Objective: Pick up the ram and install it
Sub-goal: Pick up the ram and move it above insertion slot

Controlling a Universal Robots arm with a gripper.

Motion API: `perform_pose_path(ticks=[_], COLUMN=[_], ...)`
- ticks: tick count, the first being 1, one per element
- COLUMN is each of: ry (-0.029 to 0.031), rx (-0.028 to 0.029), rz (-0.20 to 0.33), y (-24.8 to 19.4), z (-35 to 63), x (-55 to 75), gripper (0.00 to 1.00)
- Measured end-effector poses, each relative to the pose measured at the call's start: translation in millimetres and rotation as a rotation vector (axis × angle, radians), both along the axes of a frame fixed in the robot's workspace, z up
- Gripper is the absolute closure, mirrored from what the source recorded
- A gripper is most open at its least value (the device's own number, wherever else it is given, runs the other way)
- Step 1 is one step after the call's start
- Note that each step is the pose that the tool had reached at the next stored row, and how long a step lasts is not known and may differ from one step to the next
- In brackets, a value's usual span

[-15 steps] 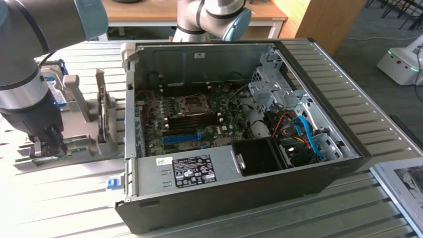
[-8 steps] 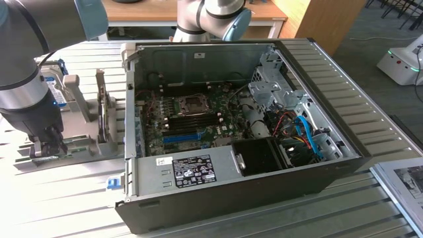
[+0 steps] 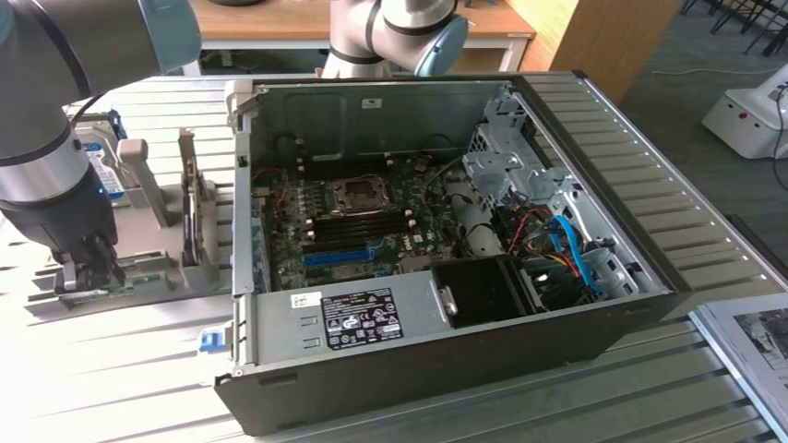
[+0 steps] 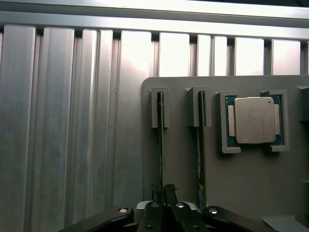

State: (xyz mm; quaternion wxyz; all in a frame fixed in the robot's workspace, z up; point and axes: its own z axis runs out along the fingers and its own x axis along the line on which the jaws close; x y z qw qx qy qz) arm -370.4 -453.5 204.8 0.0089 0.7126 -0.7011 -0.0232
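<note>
A slatted metal table [image 3: 689,185] carries an open PC case [image 3: 407,369] across the middle of the exterior view. At that view's left the arm [image 3: 50,185] reaches down to a grey holder [image 4: 181,174] — its gripper [image 4: 163,189] is pinched together on the edge of the ram [image 4: 161,145], which stands on edge in a holder slot (a second stick [image 4: 201,154] just beside it, then a processor [image 4: 254,120]).

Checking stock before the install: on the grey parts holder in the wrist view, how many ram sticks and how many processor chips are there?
Ram sticks: 2, the ram and a second stick alongside it
Processor chip: 1
Total: 3
</note>
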Motion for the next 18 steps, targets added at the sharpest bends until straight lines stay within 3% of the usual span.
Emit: perform_pose_path(ticks=[18], ry=[-0.0001], rx=[0.0001], rz=[0.000], y=[0.1], z=[27.1], x=[0.0], gripper=[0.89])
